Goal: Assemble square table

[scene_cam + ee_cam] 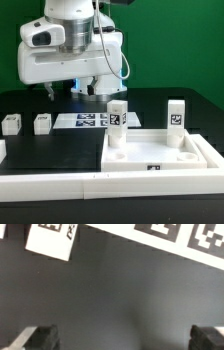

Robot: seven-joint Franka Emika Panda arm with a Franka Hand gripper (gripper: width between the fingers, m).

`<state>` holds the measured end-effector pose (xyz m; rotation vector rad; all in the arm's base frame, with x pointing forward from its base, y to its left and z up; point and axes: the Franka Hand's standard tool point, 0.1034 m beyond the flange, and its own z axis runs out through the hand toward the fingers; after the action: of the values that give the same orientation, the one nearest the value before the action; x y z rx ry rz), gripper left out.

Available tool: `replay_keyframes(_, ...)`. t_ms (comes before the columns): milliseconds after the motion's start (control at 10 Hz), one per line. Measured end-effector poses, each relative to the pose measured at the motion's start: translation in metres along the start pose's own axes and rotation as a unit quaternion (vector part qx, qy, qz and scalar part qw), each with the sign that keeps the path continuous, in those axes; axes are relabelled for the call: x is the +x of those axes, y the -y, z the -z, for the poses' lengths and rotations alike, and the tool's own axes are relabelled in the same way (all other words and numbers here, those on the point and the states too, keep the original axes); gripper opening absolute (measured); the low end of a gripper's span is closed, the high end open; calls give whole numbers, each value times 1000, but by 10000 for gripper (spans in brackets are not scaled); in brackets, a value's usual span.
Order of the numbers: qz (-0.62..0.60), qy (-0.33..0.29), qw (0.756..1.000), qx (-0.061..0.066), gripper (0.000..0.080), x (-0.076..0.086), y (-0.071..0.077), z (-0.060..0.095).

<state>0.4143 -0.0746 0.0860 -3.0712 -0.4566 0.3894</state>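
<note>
- Gripper (pixel 122 338) hangs low over the black worktop (pixel 120 297), just beside the marker board (pixel 150 234). Its fingers (pixel 38 336) are spread wide with nothing between them, so it is probably between grasps.
- The square tabletop (pixel 150 148) lies sockets-up at the exterior view's right. It sits against a white fence (pixel 50 185), likely to stop it sliding.
- The first upright leg (pixel 118 117) and second upright leg (pixel 176 114) stand at its far corners. How firmly they are seated cannot be told.
- The outer loose leg (pixel 11 124) and inner loose leg (pixel 42 122) lie apart at the exterior view's left. The tabletop's near sockets look unfilled, presumably awaiting them.
- Nothing crowds the loose legs. The standing legs could hamper approaches to the tabletop from behind.
</note>
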Motion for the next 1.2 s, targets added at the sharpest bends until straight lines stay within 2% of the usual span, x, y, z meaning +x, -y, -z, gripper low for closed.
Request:
replay_keyframes(300, -10, -1, 1000, 1, 649, -2, -2, -1)
replay_keyframes(400, -54, -2, 999, 1, 649, -11, -12, -5)
replay_keyframes(700, -119, 18, 993, 9, 649, -26, -26, -21)
replay_keyframes(900, -109, 21, 994, 4, 649, -29, -34, -30)
replay_keyframes(1200, -108, 22, 994, 4, 649, -28, -33, -30)
